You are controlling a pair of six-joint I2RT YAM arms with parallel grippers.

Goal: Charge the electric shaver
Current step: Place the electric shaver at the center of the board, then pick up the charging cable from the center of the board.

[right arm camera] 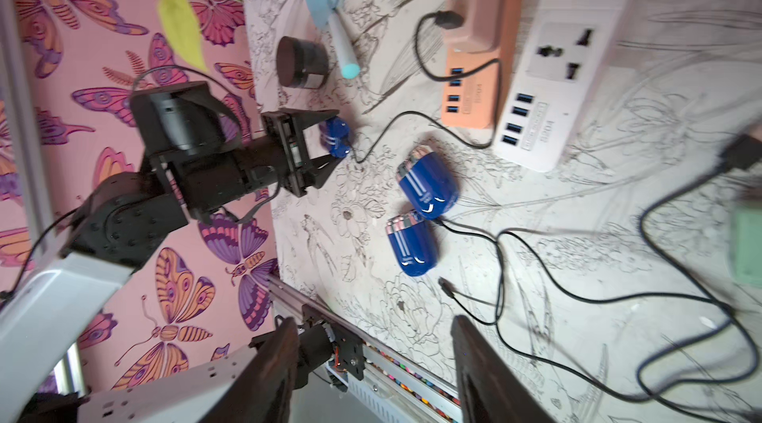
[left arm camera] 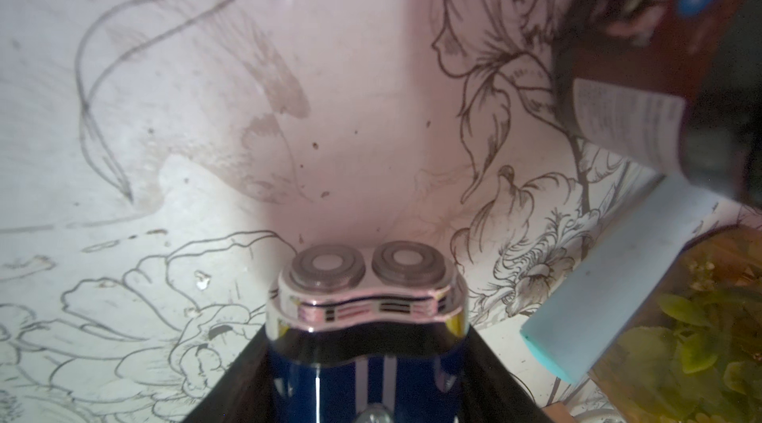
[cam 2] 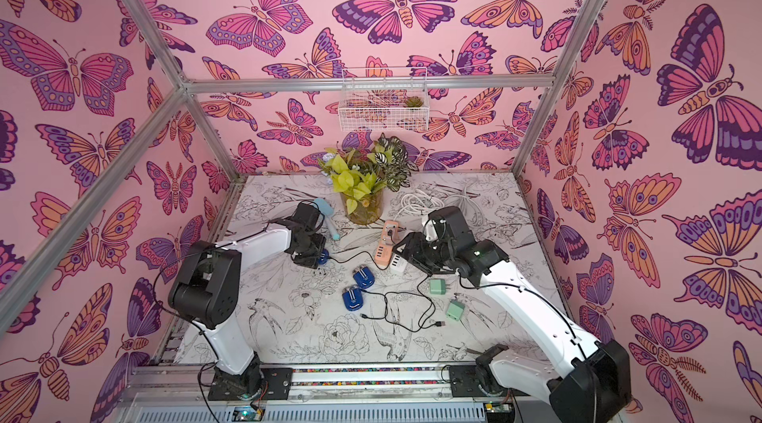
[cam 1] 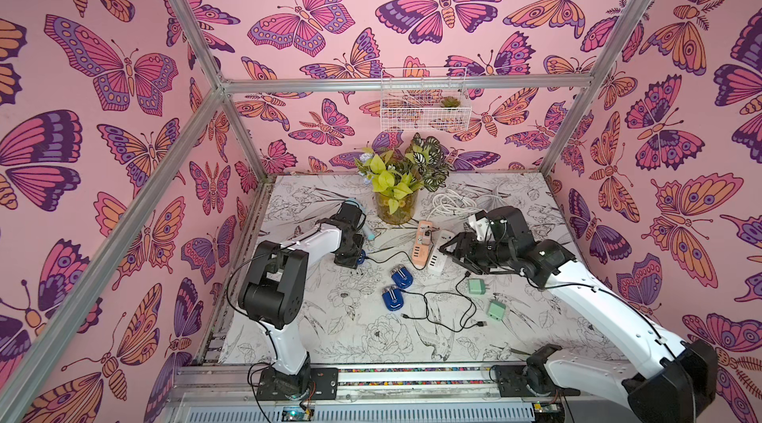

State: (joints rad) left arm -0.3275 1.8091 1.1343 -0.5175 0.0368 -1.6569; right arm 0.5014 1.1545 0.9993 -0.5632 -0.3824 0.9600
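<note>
**L gripper on shaver, cable in; R gripper empty**

L gripper (right arm camera: 330,137) is clamped on a blue electric shaver w/ silver twin-round head (left arm camera: 367,289). Fingers sit either side of its body and the head faces away from the white flower-print table (cam 1: 330,338). Shaver is left of centre, near the salmon-orange power strip (right arm camera: 478,83). A thin black cable (right arm camera: 383,140) runs from the shaver's base to a pink USB adapter (right arm camera: 474,12) plugged into that strip. R gripper (right arm camera: 373,330) hovers by the white power strip (right arm camera: 556,83), jaws apart, nothing btwn them. A second blue shaver (cam 1: 402,276) and a third blue shaver (cam 1: 391,297) lie mid-table. Two mint-green wall adapters (cam 1: 476,287) lie loose nearby.
</note>
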